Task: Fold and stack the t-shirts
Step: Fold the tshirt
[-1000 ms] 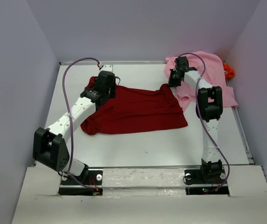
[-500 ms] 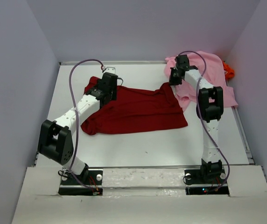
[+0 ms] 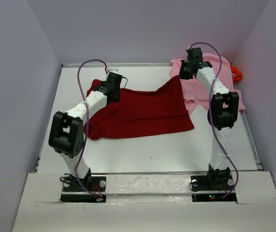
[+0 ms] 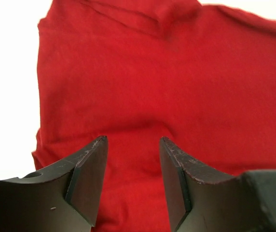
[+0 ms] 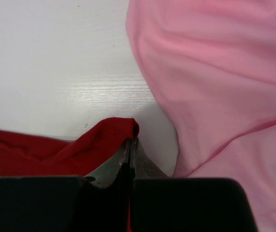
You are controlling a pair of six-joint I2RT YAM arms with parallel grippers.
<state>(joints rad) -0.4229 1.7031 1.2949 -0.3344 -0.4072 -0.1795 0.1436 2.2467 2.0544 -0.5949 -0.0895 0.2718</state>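
**Right hand [image 3: 185, 72] pulls the red shirt's [image 3: 143, 113] corner toward 12 o'clock**

Clamped on that corner, it has drawn the far edge taut. The left hand [image 3: 113, 84], part-open and empty, has slid to the shirt's 10 o'clock end. Flattening for the fold looks underway. The red shirt lies mid-counter [image 3: 152, 150], a soft, matte, wrinkled knit. The pink shirt [image 3: 227, 72] is crumpled at 1 o'clock, with the orange shirt [image 3: 236, 73] beyond.

On the table [image 3: 152, 150] the centre shirt [image 3: 143, 113] lies in the middle. The second shirt [image 3: 227, 72] lies at its 1 o'clock, in the far right corner. The third shirt [image 3: 236, 73] lies just beside the second, at its 3 o'clock.
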